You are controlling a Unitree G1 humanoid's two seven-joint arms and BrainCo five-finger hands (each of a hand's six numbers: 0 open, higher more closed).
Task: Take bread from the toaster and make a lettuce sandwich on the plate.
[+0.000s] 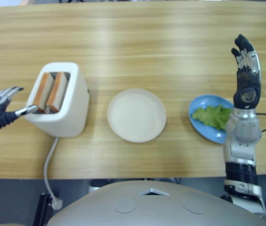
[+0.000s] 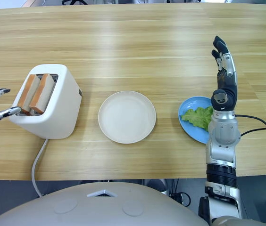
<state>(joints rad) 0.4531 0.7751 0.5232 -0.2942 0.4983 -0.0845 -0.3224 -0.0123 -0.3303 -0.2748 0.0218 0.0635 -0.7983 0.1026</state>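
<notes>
Since the two bread slices (image 1: 51, 91) stand in the toaster (image 1: 64, 106) just right of the left hand (image 1: 0, 112), open-fingered and empty, that hand is nearer; the right hand (image 1: 246, 66), also open, is raised by the lettuce (image 1: 211, 115), beyond the plate (image 1: 137, 115).

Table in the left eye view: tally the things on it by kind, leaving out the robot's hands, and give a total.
toaster: 1
bread slices in the toaster: 2
plates: 2, the cream plate and the blue plate
lettuce on the blue plate: 1
Total: 6
</notes>
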